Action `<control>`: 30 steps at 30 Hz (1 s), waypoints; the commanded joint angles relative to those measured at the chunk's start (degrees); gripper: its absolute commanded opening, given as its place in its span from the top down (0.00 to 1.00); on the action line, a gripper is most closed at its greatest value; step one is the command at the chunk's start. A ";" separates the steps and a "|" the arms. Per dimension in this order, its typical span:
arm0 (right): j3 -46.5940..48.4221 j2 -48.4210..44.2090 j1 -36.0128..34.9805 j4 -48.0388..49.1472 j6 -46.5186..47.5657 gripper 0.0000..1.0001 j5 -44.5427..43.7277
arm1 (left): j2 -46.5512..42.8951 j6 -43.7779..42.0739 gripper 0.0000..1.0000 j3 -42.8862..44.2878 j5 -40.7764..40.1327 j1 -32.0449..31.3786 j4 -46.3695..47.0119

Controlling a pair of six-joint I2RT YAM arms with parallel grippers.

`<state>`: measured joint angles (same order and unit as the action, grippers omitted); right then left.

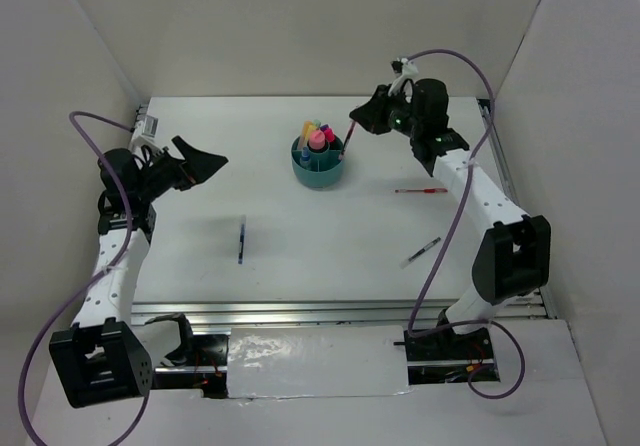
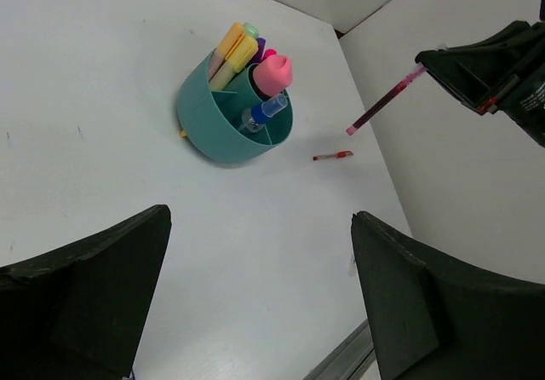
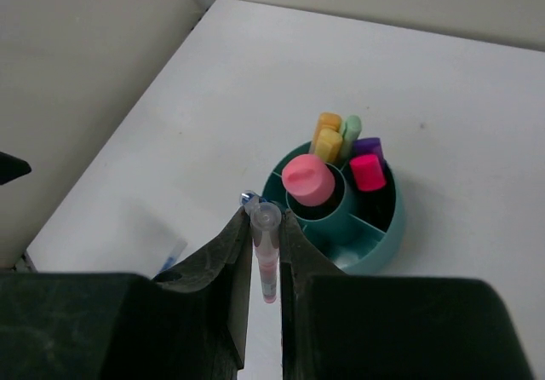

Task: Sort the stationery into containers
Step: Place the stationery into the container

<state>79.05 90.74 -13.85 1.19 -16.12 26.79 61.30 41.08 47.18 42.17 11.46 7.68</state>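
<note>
- The teal organizer (image 1: 318, 174) stands on the white bench (image 1: 330, 266), toward 12 o'clock from the bench's middle.
- It holds a pink-capped item (image 3: 307, 180) in the central cup. Yellow, orange and green markers (image 3: 334, 136), a magenta marker (image 3: 368, 172) and a blue-capped bottle (image 2: 264, 112) sit in the outer compartments.
- The right gripper (image 1: 352, 124) hangs at the organizer's 2 o'clock, clamped on the top of a pinkish-red pen (image 1: 346, 140). The pen slants down just beside the rim, clear of the bench.
- The left gripper (image 1: 205, 161) hovers well off at 9 o'clock, its jaws spread wide with nothing between them.
- Three pens lie loose on the bench: a red pen (image 1: 420, 191) at the organizer's 4 o'clock, a dark pen (image 1: 421, 252) farther out, and a blue pen (image 1: 242, 239) at 7 o'clock.
</note>
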 commanded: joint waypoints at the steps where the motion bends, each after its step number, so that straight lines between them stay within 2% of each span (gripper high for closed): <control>1: 0.76 2.42 -2.41 7.85 -3.31 1.00 -0.67 | 0.41 -6.60 0.01 2.30 -0.77 -1.61 1.38; 6: 1.02 5.84 -4.43 8.83 -0.76 1.00 -6.65 | -3.02 -12.15 0.01 -0.95 -4.03 -3.46 5.33; 9: 1.90 7.95 -4.70 9.62 -0.67 1.00 -7.27 | -1.80 -16.99 0.01 1.42 -5.69 -5.92 -1.77; 11: 2.69 8.92 -5.14 10.06 0.38 1.00 -8.76 | 1.09 -17.52 0.01 4.75 -9.56 -7.51 -6.25; 12: 3.04 9.80 -5.22 10.49 0.65 1.00 -9.73 | 2.24 -17.87 0.01 7.29 -10.26 -7.86 -11.84; 14: 3.31 10.77 -5.57 10.24 1.52 1.00 -10.78 | 5.05 -18.05 0.01 9.06 -12.02 -8.21 -15.31; 21: 2.25 12.88 -6.63 11.55 2.59 0.98 -15.35 | 5.85 -18.14 0.01 8.63 -14.84 -9.18 -17.08; 27: 3.31 15.34 -7.69 11.55 1.71 0.92 -17.47 | 4.10 -18.49 0.01 5.30 -15.28 -9.36 -18.32; 30: 2.78 15.96 -8.38 11.20 1.45 0.88 -19.22 | 5.14 -18.05 0.01 5.29 -20.45 -10.05 -21.55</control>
<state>79.92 106.24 -21.10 9.39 -14.28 10.48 66.72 23.97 52.47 25.93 2.11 -11.77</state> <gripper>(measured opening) 0.190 0.993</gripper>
